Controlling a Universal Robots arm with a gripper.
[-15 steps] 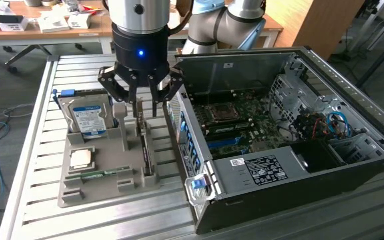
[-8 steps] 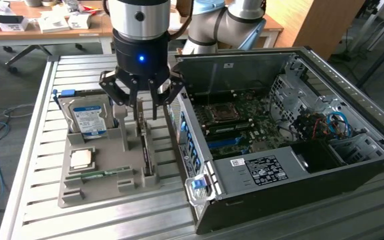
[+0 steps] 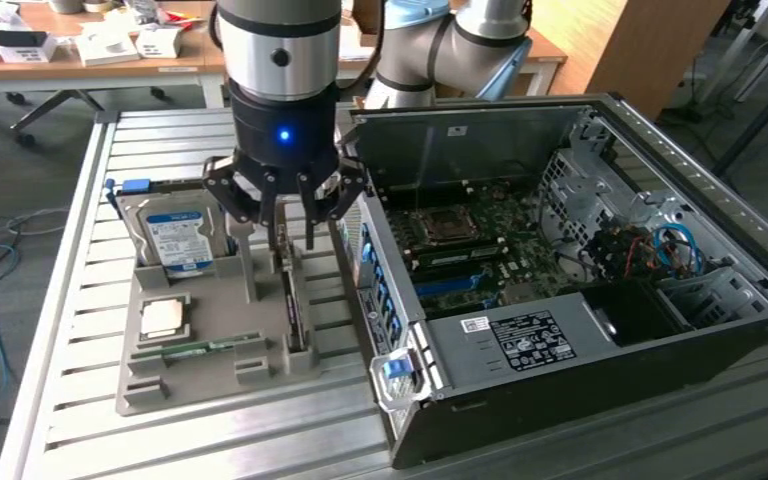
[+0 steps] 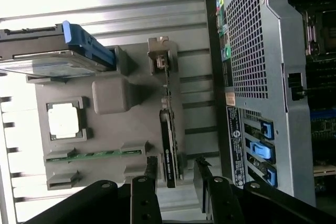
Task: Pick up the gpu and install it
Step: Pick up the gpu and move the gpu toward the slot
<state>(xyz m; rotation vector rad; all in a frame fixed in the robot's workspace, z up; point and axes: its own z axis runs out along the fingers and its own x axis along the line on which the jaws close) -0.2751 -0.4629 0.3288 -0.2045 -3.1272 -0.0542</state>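
Note:
The gpu (image 3: 299,310) (image 4: 167,148) is a thin dark card standing on edge in a slot of the grey holder tray (image 3: 211,375) (image 4: 131,124). Its silvery end bracket (image 4: 159,56) is at the far end of the tray. My gripper (image 3: 287,232) (image 4: 176,174) hangs open just above the card, with a finger (image 4: 151,170) on either side of its line. It touches nothing and holds nothing. The open computer case (image 3: 664,140) (image 4: 252,51) lies to the tray's right in the exterior view, motherboard (image 3: 471,250) exposed.
The tray also holds a boxy hard drive with a blue-white label (image 3: 177,240) (image 4: 52,56), a square processor (image 3: 164,318) (image 4: 64,120) and a narrow green memory stick (image 3: 197,348) (image 4: 94,156). All rest on a slatted metal table (image 3: 77,250). Desks with clutter stand behind.

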